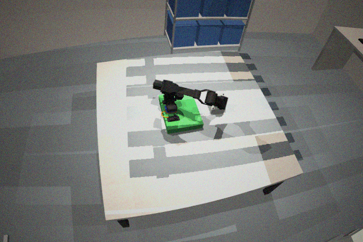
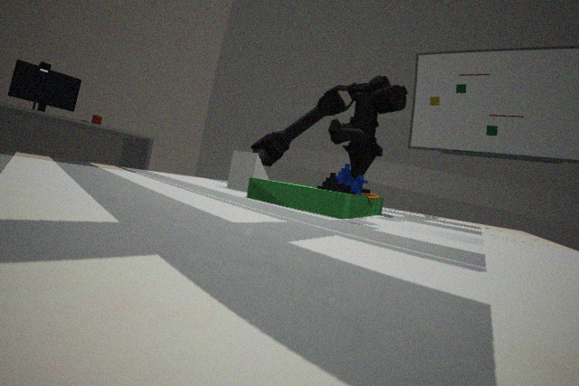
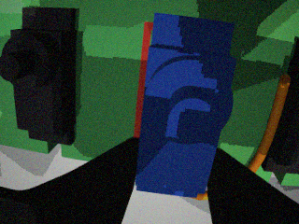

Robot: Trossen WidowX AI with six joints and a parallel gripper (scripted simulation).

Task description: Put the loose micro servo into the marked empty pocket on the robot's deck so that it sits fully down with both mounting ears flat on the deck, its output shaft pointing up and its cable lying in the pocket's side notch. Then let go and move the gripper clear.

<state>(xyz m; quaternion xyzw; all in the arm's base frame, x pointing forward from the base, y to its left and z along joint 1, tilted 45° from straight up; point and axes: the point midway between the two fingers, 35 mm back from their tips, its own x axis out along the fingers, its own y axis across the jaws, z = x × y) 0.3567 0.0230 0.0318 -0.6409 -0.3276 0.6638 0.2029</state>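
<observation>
The blue micro servo (image 1: 166, 109) (image 2: 346, 177) (image 3: 161, 163) is between the fingers of my gripper (image 3: 174, 152), which is shut on it. In the wrist view its rounded raised part faces the camera. It stands upright at the green deck (image 1: 187, 109) (image 2: 298, 198) (image 3: 107, 107); its underside and ears are hidden, so I cannot tell whether it sits fully down. A red marking (image 3: 142, 89) shows along its left side. An orange cable (image 1: 163, 114) (image 2: 373, 196) (image 3: 275, 117) loops at the deck's edge; the side notch cannot be made out.
Black servos stand on the deck on both sides of the blue one, one on the left (image 3: 53, 89) and one on the right (image 3: 287, 135) in the wrist view. A pale block (image 2: 241, 170) stands by the arm's base. Striped shadows cross the table (image 1: 205, 186).
</observation>
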